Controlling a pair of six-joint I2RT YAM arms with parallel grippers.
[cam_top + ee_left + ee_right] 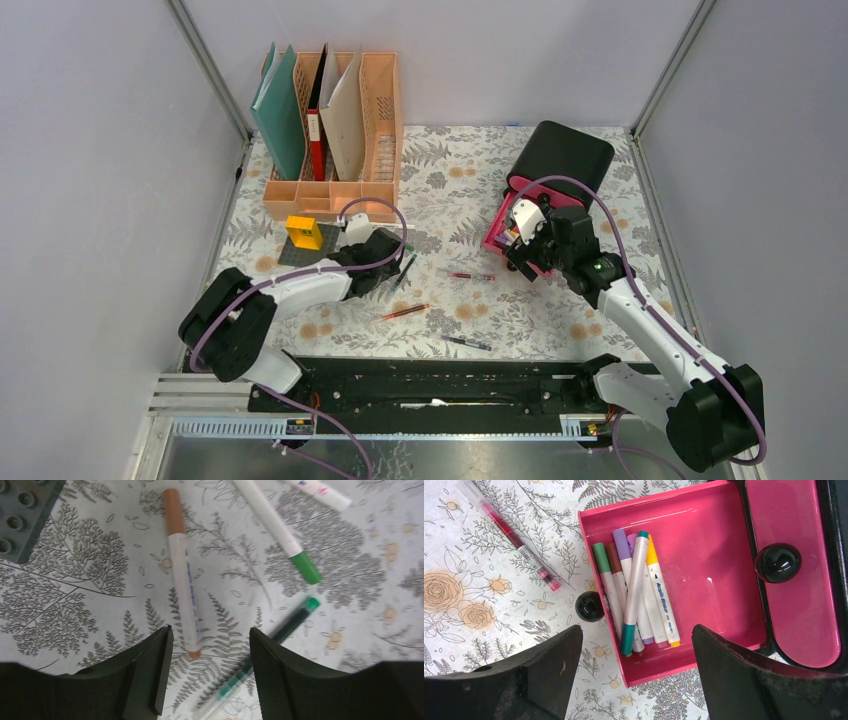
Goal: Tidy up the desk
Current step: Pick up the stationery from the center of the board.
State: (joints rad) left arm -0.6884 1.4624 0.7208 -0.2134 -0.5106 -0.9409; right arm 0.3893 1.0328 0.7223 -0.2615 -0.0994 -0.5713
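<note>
Two tools spread over the white fern-and-flower cloth tabletop [455,175] filling the middle of the top view
At centre left the left tool [210,635] stands part open astride a white orange-capped marker [182,575], gaps either side; at centre right the right tool [638,630] gapes wide above an open pink plastic drawer [714,580] holding coloured markers [636,590]

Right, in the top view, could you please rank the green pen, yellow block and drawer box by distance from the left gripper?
1. green pen, right beside the left gripper
2. yellow block, to its left
3. drawer box, far right, at the back
</note>
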